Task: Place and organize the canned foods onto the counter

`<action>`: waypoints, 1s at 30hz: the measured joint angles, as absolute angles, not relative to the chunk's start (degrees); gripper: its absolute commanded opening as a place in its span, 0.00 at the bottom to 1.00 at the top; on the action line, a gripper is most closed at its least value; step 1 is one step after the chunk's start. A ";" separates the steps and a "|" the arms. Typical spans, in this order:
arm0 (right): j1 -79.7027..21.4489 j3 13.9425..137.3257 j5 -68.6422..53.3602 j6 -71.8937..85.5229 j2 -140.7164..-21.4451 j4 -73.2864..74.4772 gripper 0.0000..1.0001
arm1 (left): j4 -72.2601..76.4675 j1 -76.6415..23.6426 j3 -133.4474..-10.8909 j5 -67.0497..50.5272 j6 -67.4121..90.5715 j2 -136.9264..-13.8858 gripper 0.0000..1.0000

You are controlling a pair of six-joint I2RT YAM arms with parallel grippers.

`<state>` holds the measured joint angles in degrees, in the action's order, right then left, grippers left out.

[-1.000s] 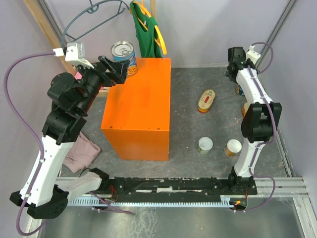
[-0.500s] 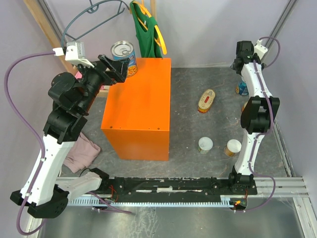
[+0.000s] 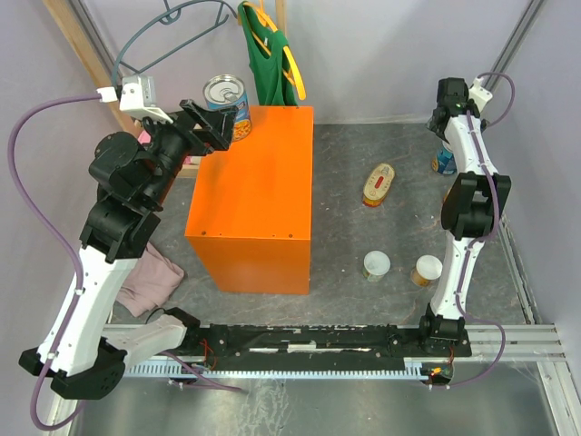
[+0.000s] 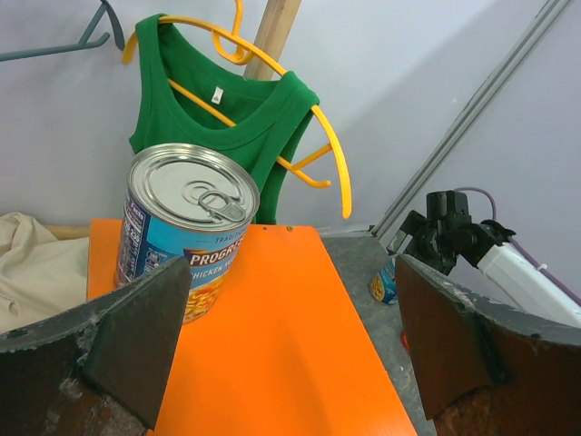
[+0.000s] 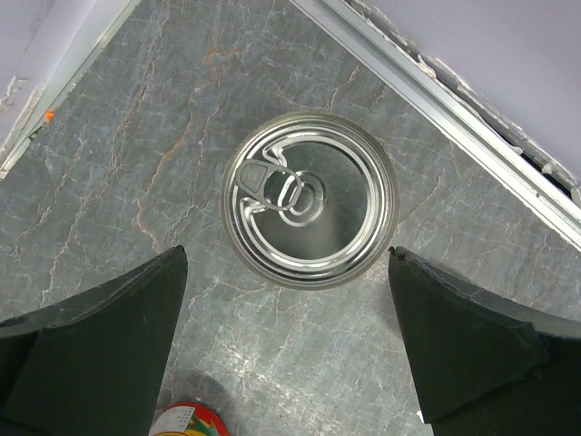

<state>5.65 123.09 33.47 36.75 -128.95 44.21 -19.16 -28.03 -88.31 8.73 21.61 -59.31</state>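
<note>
Fingers (image 5: 100,345) of the right gripper (image 5: 286,259) stand wide open and hold nothing. In the right wrist view they frame the second tall can (image 5: 309,200) from above. This can rests on the desk (image 5: 118,136) in the far right corner, close to the metal rail at the wall.

Finding on alignment: the can is upright, its long axis vertical, and its pull-tab lid faces the wrist camera squarely. It lies between the two fingers from side to side. It sits a little beyond the line joining the fingertips, towards the rail. My judgement is that the coming move is a straight descent with a small advance, so the fingers pass either side of the can. There is spare gap on both sides.

Finding on reach: the right arm is plainly the nearer one, being directly over the can. The left gripper (image 3: 213,127) is well apart, at the far left corner of the counter (image 3: 259,200). Its fingers are also spread wide and empty. The first tall can (image 4: 186,227) stands upright on that corner, just ahead of the left-hand finger and apart from it.

Remaining on the desk: one oval tin (image 3: 379,184) and two white-lidded cans (image 3: 377,265). A yellow-red scrap at the bottom edge of the right wrist view may be the other oval tin; I cannot confirm it.
</note>
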 measured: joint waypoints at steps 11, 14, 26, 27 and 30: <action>6.63 123.81 33.15 36.60 -130.02 44.29 1.00 | -19.16 -28.03 -89.12 8.75 21.56 -61.06 0.99; 6.92 123.90 33.01 36.56 -130.37 44.51 0.99 | -19.14 -28.03 -89.30 8.75 21.56 -61.28 0.99; 7.68 125.38 32.97 36.12 -131.15 45.01 1.00 | -18.24 -28.03 -89.43 8.84 21.47 -61.54 0.99; 7.68 125.40 32.95 36.12 -131.28 45.08 0.99 | -18.17 -28.03 -89.47 8.84 21.47 -61.63 0.99; 7.77 125.47 32.73 36.12 -131.76 45.15 0.99 | -17.93 -28.03 -89.54 8.84 21.45 -61.98 0.99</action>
